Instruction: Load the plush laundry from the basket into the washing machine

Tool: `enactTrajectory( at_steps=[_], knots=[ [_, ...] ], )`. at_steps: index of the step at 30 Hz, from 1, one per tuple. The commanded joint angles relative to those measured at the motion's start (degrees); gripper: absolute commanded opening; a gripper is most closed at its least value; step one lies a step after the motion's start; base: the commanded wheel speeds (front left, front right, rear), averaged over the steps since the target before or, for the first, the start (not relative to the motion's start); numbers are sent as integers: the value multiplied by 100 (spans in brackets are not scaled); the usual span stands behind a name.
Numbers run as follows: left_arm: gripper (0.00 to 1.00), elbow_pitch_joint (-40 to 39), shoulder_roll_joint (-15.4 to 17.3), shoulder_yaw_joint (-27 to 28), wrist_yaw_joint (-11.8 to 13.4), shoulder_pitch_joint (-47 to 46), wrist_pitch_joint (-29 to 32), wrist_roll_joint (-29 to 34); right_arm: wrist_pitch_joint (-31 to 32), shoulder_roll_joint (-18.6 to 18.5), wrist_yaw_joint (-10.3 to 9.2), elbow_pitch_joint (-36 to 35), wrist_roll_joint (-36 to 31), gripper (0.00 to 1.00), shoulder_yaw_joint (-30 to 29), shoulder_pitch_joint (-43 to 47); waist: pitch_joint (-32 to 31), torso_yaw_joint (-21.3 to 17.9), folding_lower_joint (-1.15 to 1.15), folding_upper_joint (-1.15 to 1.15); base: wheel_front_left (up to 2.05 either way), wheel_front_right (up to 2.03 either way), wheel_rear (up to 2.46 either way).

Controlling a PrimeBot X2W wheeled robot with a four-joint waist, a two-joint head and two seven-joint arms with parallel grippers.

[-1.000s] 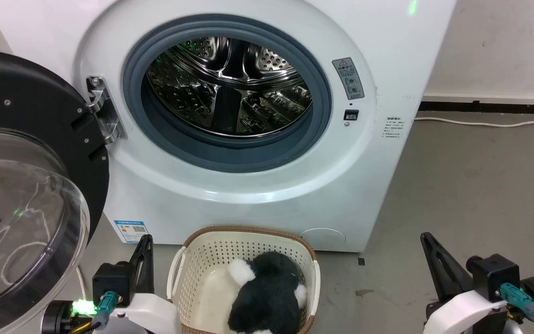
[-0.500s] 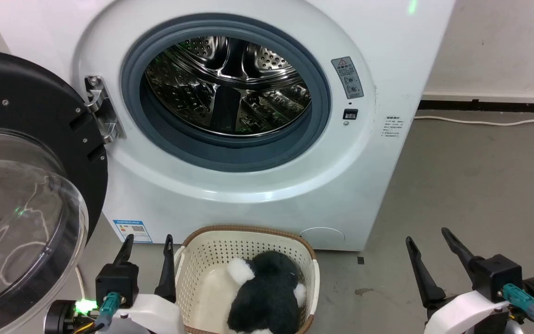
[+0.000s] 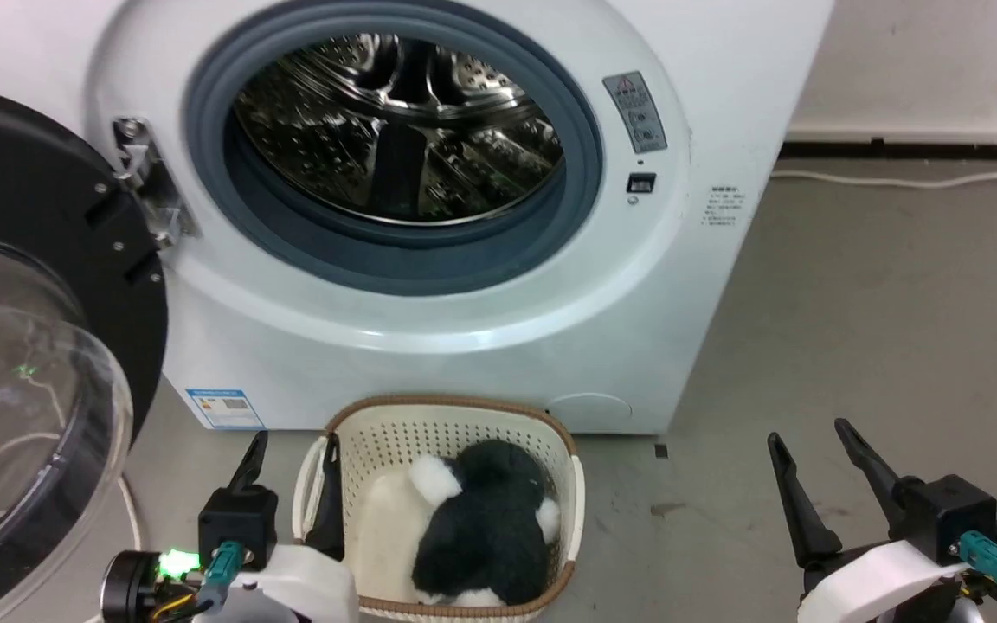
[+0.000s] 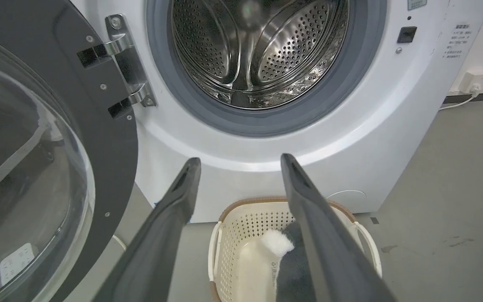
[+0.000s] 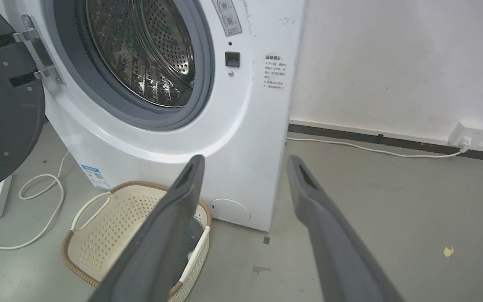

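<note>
- My left gripper (image 3: 296, 441) hung just beside the basket (image 3: 455, 403), jaws spread.
- My right gripper (image 3: 807, 431), also spread, stood well apart.
- The plush laundry (image 3: 481, 519) lay inside; the washing machine (image 3: 429, 346) stood open.

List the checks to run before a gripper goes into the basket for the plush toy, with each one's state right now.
1. The door of the washing machine is swung open and the porthole is unobstructed: ok.
2. The drum holds nothing in the part that shows: ok.
3. The plush laundry lies uncovered in the basket: ok.
4. The left gripper is open and holds nothing: ok.
5. The right gripper is open and holds nothing: ok.
6. Gap between the left gripper and the basket: cannot tell; it overlaps the rim in the head view.
</note>
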Motion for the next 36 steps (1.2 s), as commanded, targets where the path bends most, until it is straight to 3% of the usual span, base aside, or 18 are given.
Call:
enactTrajectory(
  at_steps=[1, 17, 36],
  knots=[
    [100, 56, 11, -32, 19, -112, -61, -20, -56, 6, -1, -1, 98, 100, 1, -114, 93, -60, 0, 0, 0, 0, 0],
    [100, 879, 197, -223, -13, -612, -254, -26, -259, 10, -2, -82, 385, 100, 4, -365, 823, -508, 0, 0, 0, 0, 0],
    [100, 2304, 386, -512, -336, -1447, -95, -223, -487, 14, -3, -93, 738, 100, 148, -591, 1628, -975, 0, 0, 0, 0, 0]
  ],
)
